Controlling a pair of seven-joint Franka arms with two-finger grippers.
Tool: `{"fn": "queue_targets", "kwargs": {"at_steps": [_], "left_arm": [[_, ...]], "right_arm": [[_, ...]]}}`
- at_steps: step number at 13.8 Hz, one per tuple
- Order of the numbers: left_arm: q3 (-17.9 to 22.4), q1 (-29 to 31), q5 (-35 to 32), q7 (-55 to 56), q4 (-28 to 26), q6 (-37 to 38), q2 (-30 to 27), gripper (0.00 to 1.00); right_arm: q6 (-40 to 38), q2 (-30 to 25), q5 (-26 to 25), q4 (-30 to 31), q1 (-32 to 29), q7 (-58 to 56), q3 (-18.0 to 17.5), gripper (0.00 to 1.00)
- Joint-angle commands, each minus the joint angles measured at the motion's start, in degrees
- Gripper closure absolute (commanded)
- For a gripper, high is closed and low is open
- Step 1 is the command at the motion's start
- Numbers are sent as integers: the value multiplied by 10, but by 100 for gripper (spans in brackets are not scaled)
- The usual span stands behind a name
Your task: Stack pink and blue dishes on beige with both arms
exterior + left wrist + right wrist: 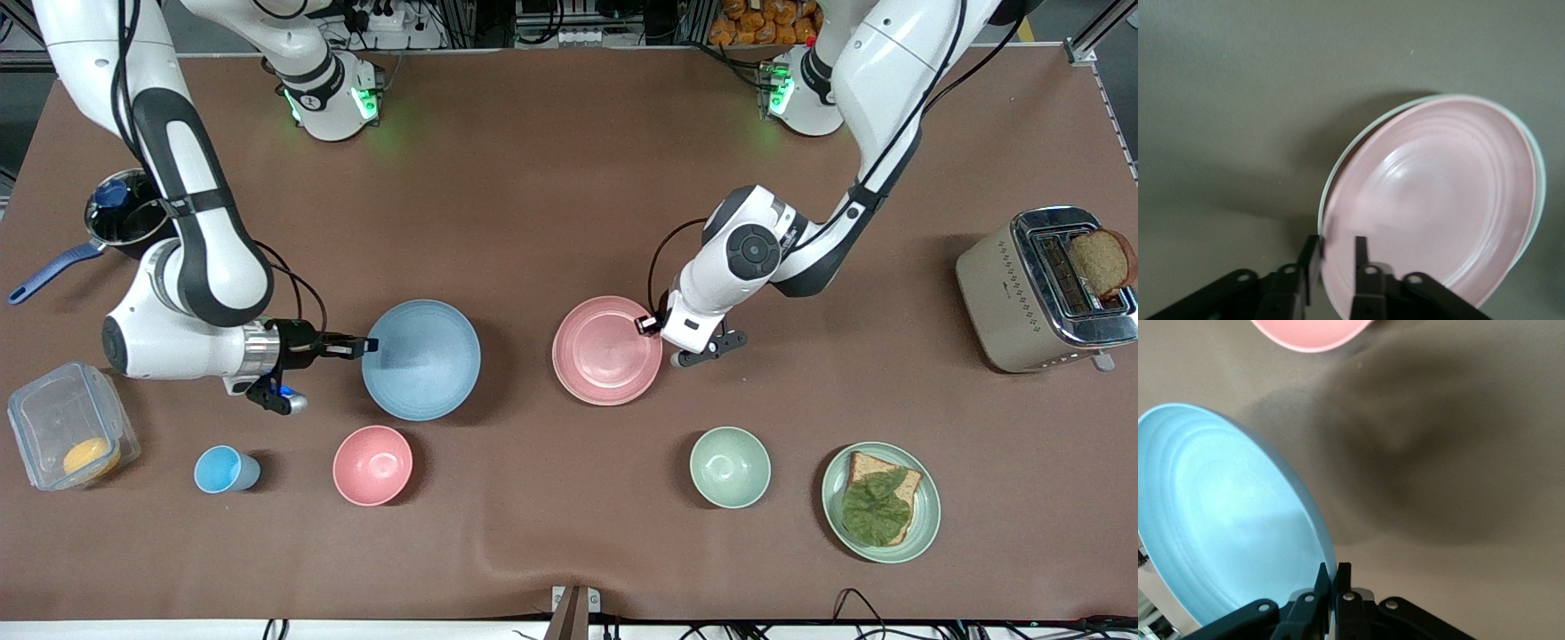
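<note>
Only the right gripper is pinching a plate rim with fingers nearly closed. The right gripper [360,345] is clamping the rim of the blue plate [421,359], fingers [1319,587] a rim's thickness apart; the plate is standing clear of the table [533,178], tilted, its face turned up. The left gripper [647,324] is letting go of the edge of the pink plate [607,350], one finger [1361,257] on the upper face and the other under the rim. In the left wrist view a pale rim [1345,157] is peeking out from beneath the pink plate; whether this is the beige plate I cannot tell. Being round, neither plate is showing a long axis. A pink bowl [372,465] is sitting nearer the camera than the blue plate. No writing is showing.
</note>
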State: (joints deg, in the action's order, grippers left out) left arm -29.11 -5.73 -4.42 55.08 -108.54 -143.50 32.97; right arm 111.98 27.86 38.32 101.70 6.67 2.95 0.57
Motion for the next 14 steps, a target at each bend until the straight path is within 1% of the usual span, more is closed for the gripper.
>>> {"fn": "queue_targets", "kwargs": {"at_steps": [1,2,3,5,6,7,8,10,12,13,14], "left_arm": [[5,2,-23,16,31,4,-3,0],[6,5,-29,13,35,9,-18,0],[12,16,-55,8,37,15,-40,0],[13,42,-103,-3,37,40,-97,0],[13,53,-119,-9,36,49,-128,0],[14,66,-127,-18,37,76,-156,0],[12,91,-132,-40,44,112,-180,0],[13,107,-128,-111,54,179,-230,0],[6,157,-111,-175,71,239,-266,0],[19,150,-83,-218,83,263,-286,0],[60,137,-52,-262,89,284,-298,0]], "right_arm": [[19,3,32,0,34,42,3,100],[27,5,38,1,46,57,3,100],[40,9,49,1,61,67,3,100],[74,17,51,1,106,91,4,100],[102,23,51,1,132,115,4,100],[131,31,51,0,157,139,4,100],[159,39,51,0,182,164,4,100],[193,48,52,-2,214,203,4,100],[217,56,52,-11,242,238,4,100],[227,62,52,-15,257,253,4,100],[235,66,52,-21,268,271,4,100]]}}
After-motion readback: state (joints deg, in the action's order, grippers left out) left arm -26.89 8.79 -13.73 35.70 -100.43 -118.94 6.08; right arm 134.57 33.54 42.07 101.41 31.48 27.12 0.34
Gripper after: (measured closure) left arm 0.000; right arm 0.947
